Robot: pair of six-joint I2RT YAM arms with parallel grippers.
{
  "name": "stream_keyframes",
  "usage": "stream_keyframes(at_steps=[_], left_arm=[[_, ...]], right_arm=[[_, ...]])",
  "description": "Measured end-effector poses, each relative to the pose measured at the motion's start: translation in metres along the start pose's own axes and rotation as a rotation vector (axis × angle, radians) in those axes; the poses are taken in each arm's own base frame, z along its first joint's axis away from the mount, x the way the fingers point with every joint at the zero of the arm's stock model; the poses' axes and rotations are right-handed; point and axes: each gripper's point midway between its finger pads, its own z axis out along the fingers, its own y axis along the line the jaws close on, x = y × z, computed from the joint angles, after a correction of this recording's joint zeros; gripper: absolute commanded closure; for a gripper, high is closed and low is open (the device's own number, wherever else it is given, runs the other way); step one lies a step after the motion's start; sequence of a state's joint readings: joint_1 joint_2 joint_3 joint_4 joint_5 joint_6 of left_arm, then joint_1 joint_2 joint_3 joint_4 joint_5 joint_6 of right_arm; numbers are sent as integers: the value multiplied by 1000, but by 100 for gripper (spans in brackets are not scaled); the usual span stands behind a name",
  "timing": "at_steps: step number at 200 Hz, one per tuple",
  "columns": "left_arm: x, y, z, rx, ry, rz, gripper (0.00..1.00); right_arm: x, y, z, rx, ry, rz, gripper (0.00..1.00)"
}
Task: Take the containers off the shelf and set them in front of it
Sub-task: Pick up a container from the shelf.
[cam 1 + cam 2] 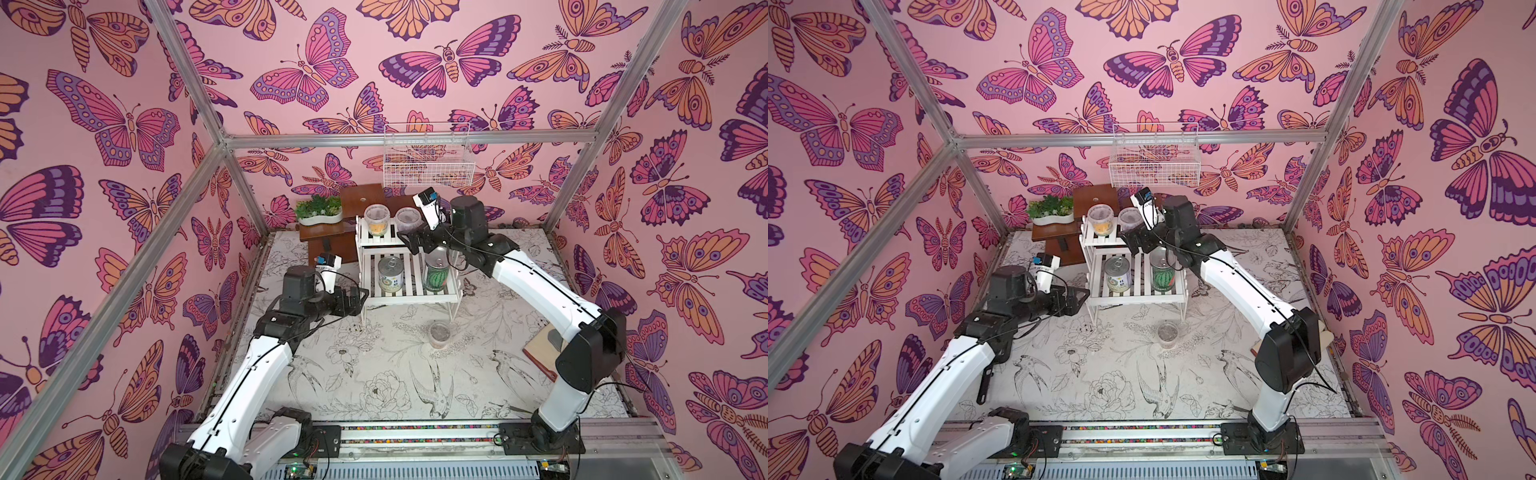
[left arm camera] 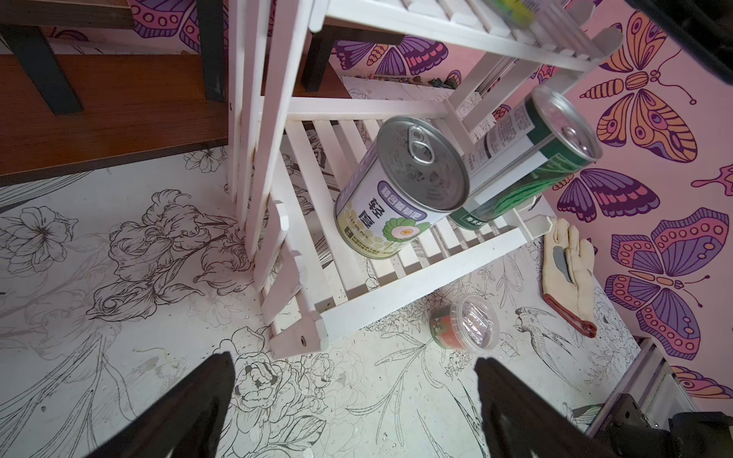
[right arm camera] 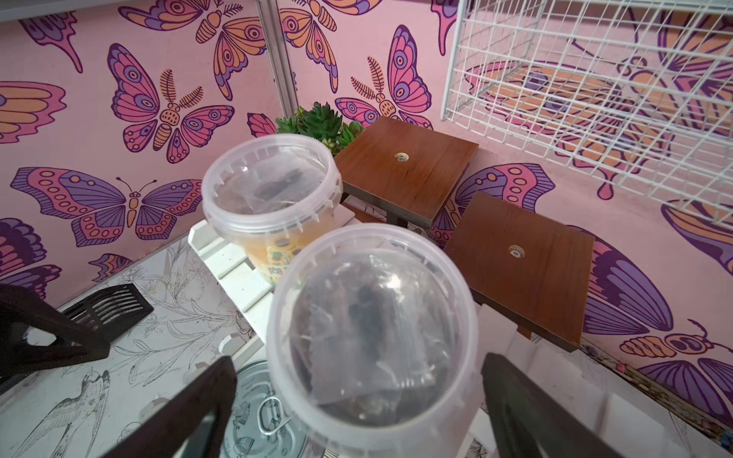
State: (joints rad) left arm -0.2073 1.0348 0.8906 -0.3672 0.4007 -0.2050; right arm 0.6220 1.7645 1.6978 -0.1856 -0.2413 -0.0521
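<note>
Beside the purple cup (image 3: 373, 301), right hand (image 3: 359, 363) agape

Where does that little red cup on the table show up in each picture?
Both top views: red cup on the table, in front of the white shelf.
Left wrist: the cup sits beyond the shelf's front rail, near a glove.
Right wrist: not in it.
Shared landmark: the shelf.
</note>
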Motion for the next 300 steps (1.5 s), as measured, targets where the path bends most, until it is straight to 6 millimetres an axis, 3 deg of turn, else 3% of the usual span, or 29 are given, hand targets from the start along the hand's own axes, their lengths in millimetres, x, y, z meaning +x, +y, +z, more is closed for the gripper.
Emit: stream_keyframes(at_steps=[51,113,172,201,257,278,300], left_arm=[[0,0,0,0,0,0,0],[0,1,0,-4,-2,-3,0],[0,1,0,-4,-2,-3,0],[0,1,0,-4,-2,-3,0],[0,1,0,-4,-1,-3,0],[0,1,0,-4,-2,-3,0],[0,1,0,-4,-1,-3,0]], right_arm=[[-4,-8,12,-5,-25,38,7],[-12,-5,13,-30,-45,54,35],[-13,-3,10,-34,-47,57,36],[-15,2,-9,-36,-48,58,37],[-31,38,-80,-68,-100,33,37],[-23,57,-100,-95,-104,23,37],[-2,79,-113,-129,-81,21,37]])
